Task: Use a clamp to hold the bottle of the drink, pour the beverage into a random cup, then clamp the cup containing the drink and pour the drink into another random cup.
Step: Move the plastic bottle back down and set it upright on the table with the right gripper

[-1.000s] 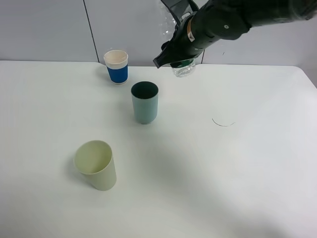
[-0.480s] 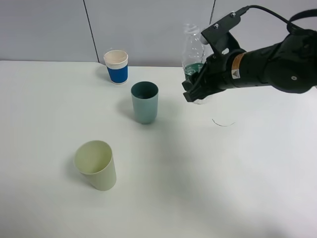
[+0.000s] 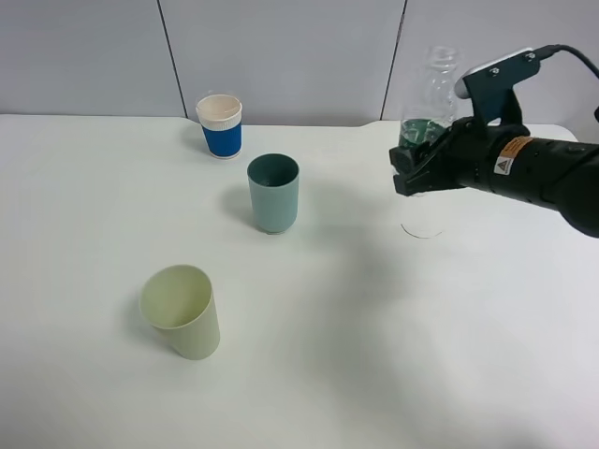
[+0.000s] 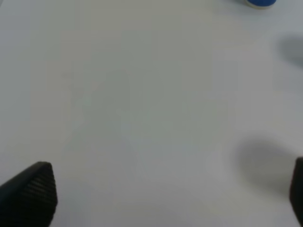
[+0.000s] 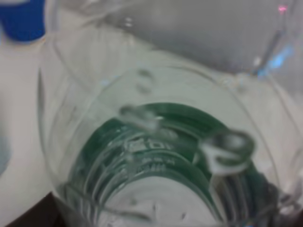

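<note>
My right gripper (image 3: pixel 423 175) is shut on the bottle of the drink (image 3: pixel 433 84), a clear capless bottle with a green label. It holds the bottle upright, right of the teal cup (image 3: pixel 273 194) and just above the table. In the right wrist view the bottle (image 5: pixel 156 142) fills the frame, with droplets clinging inside. I cannot make out any beverage in the teal cup's dark inside. The pale yellow-green cup (image 3: pixel 182 311) stands at the front left. My left gripper (image 4: pixel 165 194) is open over bare table, seen only in the left wrist view.
A blue-sleeved white cup (image 3: pixel 221 125) stands at the back, behind the teal cup; its edge also shows as the blue-sleeved cup (image 4: pixel 259 2) in the left wrist view. A faint ring mark (image 3: pixel 421 231) lies on the white table (image 3: pixel 374 355) under the bottle.
My right arm has swung the bottle from a tilt behind the teal cup to the right, turned it upright and lowered it. The cups have not moved.
</note>
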Available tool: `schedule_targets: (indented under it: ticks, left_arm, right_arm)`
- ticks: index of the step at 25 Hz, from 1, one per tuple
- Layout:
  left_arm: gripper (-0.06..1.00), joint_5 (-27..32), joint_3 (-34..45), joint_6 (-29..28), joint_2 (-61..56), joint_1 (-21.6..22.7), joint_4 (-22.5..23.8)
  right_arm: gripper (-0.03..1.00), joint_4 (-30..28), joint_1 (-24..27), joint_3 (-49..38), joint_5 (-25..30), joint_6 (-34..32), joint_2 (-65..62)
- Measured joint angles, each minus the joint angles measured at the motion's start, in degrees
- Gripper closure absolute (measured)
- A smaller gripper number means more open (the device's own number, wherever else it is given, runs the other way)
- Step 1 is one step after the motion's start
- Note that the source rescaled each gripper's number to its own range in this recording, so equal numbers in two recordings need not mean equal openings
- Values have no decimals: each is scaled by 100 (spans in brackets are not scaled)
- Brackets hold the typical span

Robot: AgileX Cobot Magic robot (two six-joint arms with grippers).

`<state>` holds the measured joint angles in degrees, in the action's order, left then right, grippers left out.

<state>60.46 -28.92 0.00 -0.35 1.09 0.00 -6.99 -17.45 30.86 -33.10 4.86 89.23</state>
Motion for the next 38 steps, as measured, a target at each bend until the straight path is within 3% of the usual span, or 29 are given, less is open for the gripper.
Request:
schedule_targets:
  ticks: [3, 7, 18, 25, 32, 38]
  left_arm:
    - [-6, 0, 0, 0, 0, 0, 0]
    - [-6, -5, 0, 0, 0, 0, 0]
    - [-6, -5, 0, 0, 0, 0, 0]
    - [-6, -5, 0, 0, 0, 0, 0]
    - [-6, -5, 0, 0, 0, 0, 0]
    - [-6, -5, 0, 0, 0, 0, 0]
  right_arm:
    - [96, 982, 0, -75, -629, 504, 73]
    - [96, 1478, 0, -96, -1186, 657, 416]
    - [96, 1591, 0, -91, -2054, 674, 1710]
    - [96, 1590, -57, -130, -2243, 674, 2077]
    - [96, 1719, -65, -720, -3454, 674, 2173]
    - [96, 1744, -65, -878, -3585, 656, 2173]
